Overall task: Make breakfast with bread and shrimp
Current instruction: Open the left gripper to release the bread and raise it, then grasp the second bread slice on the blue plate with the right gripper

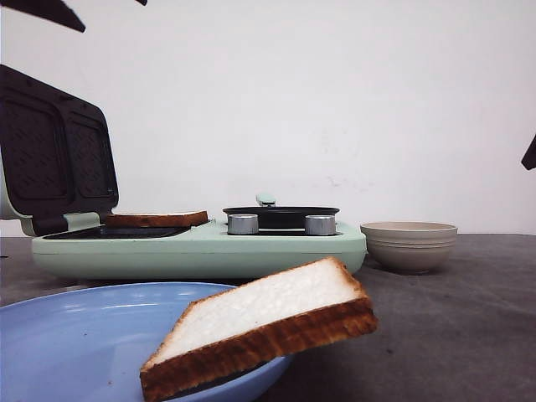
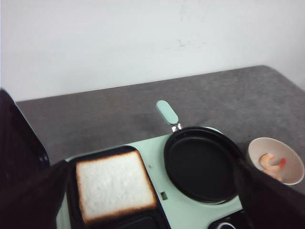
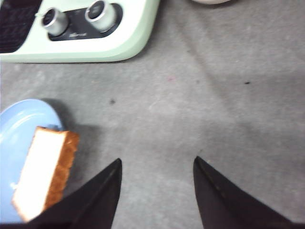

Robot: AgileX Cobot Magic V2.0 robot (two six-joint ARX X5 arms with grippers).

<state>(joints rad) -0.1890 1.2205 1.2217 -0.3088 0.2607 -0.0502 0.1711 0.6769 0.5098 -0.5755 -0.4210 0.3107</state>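
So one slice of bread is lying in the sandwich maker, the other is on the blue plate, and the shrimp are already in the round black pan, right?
Not quite. The round black pan is empty; the left wrist view shows the shrimp in the beige bowl beside the appliance. The rest holds: one slice lies in the sandwich maker, the other on the blue plate.

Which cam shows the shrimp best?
Left wrist view: the small pink-orange shrimp lie visible inside the beige ribbed bowl, seen from above. The front view shows that bowl only side-on, contents hidden. The right wrist view catches just a sliver of its rim at the frame edge, no shrimp.
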